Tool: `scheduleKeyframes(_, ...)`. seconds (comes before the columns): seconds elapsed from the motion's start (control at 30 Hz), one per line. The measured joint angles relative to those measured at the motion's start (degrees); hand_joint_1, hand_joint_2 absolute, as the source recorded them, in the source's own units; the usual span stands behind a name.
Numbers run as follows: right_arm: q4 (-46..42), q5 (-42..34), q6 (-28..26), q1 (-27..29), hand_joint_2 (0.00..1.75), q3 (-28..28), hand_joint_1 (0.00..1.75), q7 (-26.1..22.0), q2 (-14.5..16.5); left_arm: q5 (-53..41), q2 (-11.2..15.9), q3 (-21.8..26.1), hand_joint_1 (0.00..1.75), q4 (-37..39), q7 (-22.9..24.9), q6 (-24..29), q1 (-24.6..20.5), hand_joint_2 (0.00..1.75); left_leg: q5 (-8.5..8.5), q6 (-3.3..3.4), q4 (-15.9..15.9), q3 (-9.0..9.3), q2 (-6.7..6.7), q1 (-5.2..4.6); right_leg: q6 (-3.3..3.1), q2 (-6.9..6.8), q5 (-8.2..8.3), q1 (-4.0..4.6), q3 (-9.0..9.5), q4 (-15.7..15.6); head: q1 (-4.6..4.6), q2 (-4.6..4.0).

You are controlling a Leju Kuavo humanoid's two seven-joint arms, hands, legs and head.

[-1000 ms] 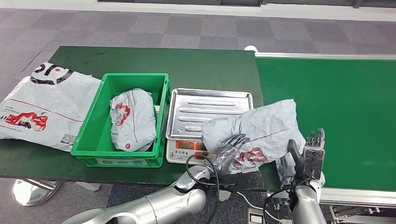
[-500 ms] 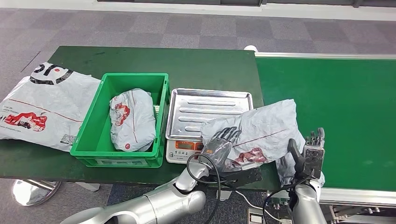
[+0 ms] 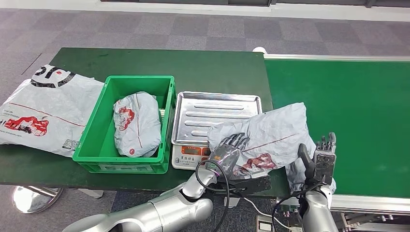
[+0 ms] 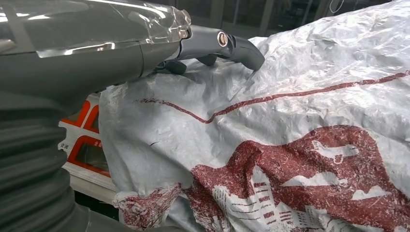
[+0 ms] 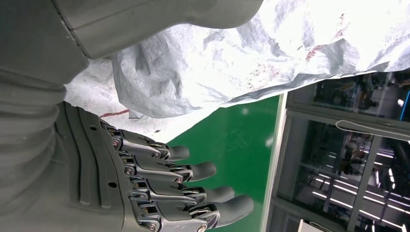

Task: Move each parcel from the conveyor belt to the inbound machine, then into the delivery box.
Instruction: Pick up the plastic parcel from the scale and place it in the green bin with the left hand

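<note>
Grey crumpled plastic parcel (image 3: 270, 135) is lying across the silver scale tray's (image 3: 208, 113) near right corner; left hand (image 3: 226, 153) is pressing it with fingers spread, right hand (image 3: 323, 159) is hovering released beside it.

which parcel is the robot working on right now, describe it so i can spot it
Start at the steel-topped scale between the green crate and the conveyor belt. The crumpled grey parcel lies across the scale's near right corner, spilling onto the belt. Unlike the parcel inside the crate, it has the left hand on it.
</note>
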Motion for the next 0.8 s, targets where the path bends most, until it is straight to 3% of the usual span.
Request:
scheduleKeyframes(0.3, 0.0, 0.1, 0.1, 0.0, 1.75, 0.0, 0.0, 0.0, 0.0, -0.1, 0.0, 0.0, 0.01, 0.2, 0.5, -0.6, 0.0, 1.75, 0.0, 0.0, 0.0, 0.0, 0.0, 0.0, 0.0, 0.0, 0.0, 0.0, 0.01, 0.0, 0.0, 0.0)
scheduleKeyframes(0.43, 0.1, 0.2, 0.2, -0.2, 1.75, 0.0, 0.0, 0.0, 0.0, 0.1, 0.0, 0.0, 1.75, 1.0, 0.3, -2.1, 0.0, 1.75, 0.0, 0.0, 0.0, 0.0, 0.0, 0.0, 0.0, 0.0, 0.0, 0.0, 0.02, 0.0, 0.0, 0.0)
scheduleKeyframes(0.8, 0.7, 0.0, 0.2, -0.5, 1.75, 0.0, 0.0, 0.0, 0.0, 2.1, 0.0, 0.0, 1.75, 2.4, -5.9, 3.0, 0.0, 1.75, 0.0, 0.0, 0.0, 0.0, -0.02, 0.0, 0.0, -0.02, 0.0, 0.0, 0.04, 0.0, 0.0, 0.0)
